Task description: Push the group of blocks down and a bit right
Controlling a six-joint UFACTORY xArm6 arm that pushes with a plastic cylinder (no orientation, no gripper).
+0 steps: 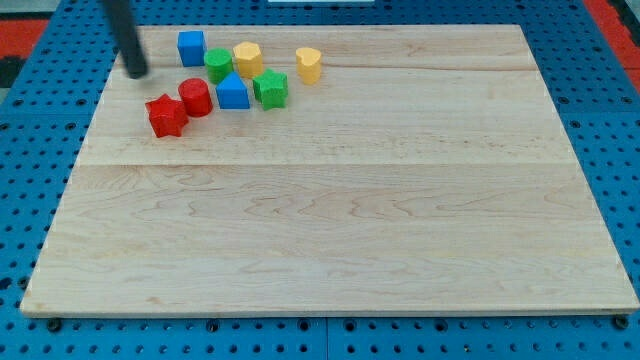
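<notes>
Pale wood counter (330, 230): your tip (136, 72), no jaws to report, sits up-left of the light, slippery blocks (232, 78); push their top edge.

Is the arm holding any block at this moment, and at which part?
Nothing is held. My tip stands apart from the blocks, to the view's left of the blue cube.

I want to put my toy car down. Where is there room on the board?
Everything below the red star block and green star block is bare wooden board. The top left is crowded: eight blocks, my tip beside them.
</notes>
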